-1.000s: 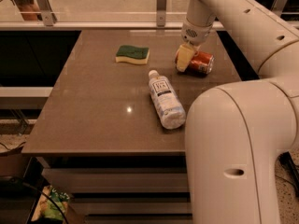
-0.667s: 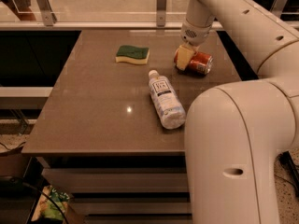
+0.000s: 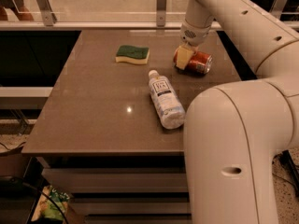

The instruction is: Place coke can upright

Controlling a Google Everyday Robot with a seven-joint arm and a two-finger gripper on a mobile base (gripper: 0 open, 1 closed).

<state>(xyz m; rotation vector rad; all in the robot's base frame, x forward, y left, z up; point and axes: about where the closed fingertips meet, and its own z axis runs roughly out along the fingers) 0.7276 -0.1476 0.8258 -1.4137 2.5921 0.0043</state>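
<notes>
Closest to us, the robot's bulky white arm point(image 3: 233, 157) fills the lower right and hides the near right corner of the brown table point(image 3: 93, 111). Just left of that arm, a clear plastic bottle point(image 3: 166, 99) with a white label lies on its side, its base toward the front and its cap pointing away. Moving further back, a sponge point(image 3: 132, 54), green on top and yellow beneath, sits flat on the far left-centre of the tabletop, well apart from the bottle. To its right, on the far right part of the table, is the coke can point(image 3: 201, 63): it lies on its side, not upright, red body across the view and a silver end facing right. The gripper point(image 3: 183, 59) hangs down from the upper arm right at the can's left end, and its tan tip covers that end. Whether it is gripping the can or only resting against it, I cannot tell. Behind the table runs a metal railing point(image 3: 161, 6) with upright posts.
</notes>
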